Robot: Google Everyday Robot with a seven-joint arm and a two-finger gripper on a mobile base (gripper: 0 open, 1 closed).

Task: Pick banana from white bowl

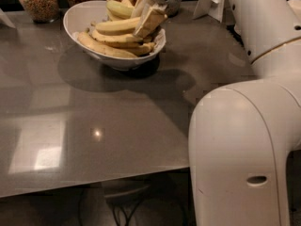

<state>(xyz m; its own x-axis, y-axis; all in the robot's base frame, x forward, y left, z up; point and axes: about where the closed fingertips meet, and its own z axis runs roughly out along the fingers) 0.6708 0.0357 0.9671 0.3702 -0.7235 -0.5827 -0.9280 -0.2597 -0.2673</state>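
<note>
A robot's white arm (263,55) reaches over a glossy grey surface (94,126) and raises its tan gripper (145,19) at the right side of a large, wide, glossy white bowl (75,18) heaped with ripe yellow bananas (117,26). The gripper sits low among the upper fruit at the bowl's right rim, touching the pile; whether it is apart or clamped on a banana cannot be told from this view.

The bowl stands at the far end of the surface, just in front of a row of glass jars (40,1) filled with brown dry goods.

The fruit looks light, and soft under a smooth, slightly slippery peel, so a hard squeeze would likely bruise or split it. Each banana curves and tapers, and the thick middle appears to offer the surest hold, taken across its width rather than at the thin ends. The bananas lie overlapping, so lifting one may drag or roll its neighbours. The topmost one, nearest the gripper, seems the easiest to free.

By count, there is one white bowl and one gripper. At least five bananas show in the pile, with more possibly hidden beneath. Four jars stand behind, the last two only partly visible at the top edge.
</note>
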